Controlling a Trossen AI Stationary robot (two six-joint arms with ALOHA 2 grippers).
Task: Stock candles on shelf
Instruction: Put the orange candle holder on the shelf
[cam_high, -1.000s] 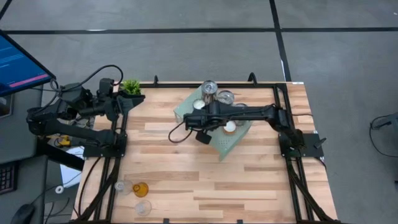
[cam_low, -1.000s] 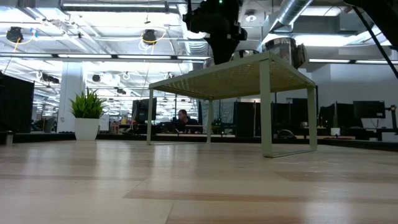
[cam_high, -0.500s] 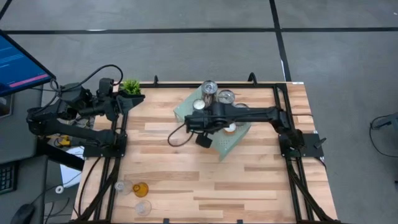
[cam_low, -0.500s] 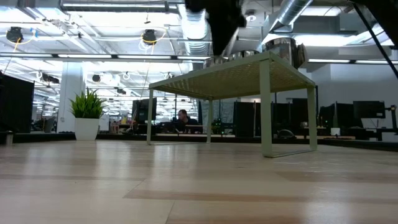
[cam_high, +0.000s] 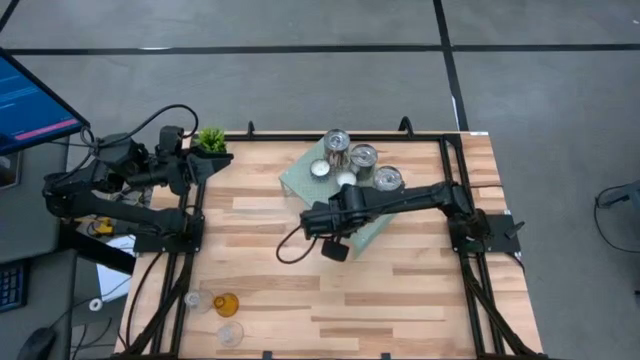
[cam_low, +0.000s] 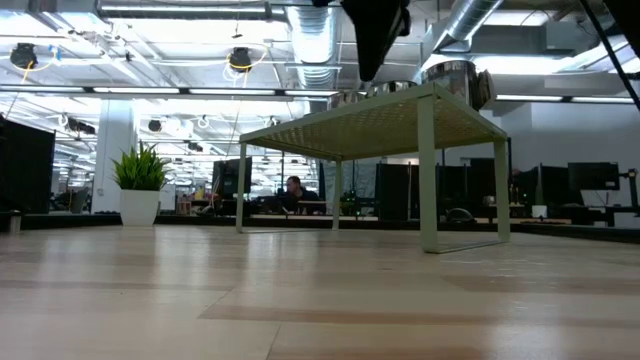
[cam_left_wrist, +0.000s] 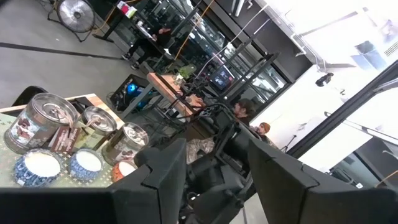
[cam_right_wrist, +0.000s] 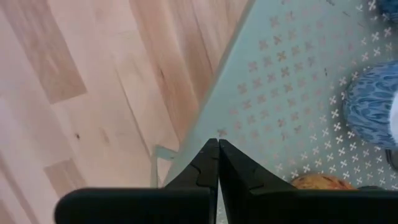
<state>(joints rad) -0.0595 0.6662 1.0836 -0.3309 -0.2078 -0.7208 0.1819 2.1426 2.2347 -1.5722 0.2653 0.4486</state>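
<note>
The mint-green perforated shelf (cam_high: 296, 180) stands on its short legs on the wooden table. On it are three silver tins (cam_high: 362, 157) and white tealights (cam_high: 320, 168). Three more small candles, one of them amber (cam_high: 226, 303), stand on the table at its near left. My right gripper (cam_high: 318, 220) is shut and empty, pointing down over the shelf's near edge (cam_right_wrist: 217, 144). My left gripper (cam_left_wrist: 217, 180) is open and empty, held level above the table's far left corner and facing the shelf.
A small green potted plant (cam_high: 210, 138) stands at the far left corner beside my left arm. A dark cable (cam_high: 290, 250) loops below my right wrist. Bare wood stretches across the table's middle and near right.
My right gripper, still shut, has drawn back from over the middle of the shelf toward the table's near edge and risen slightly, so it now hangs over the shelf's near edge. A tealight that the arm had covered now shows.
</note>
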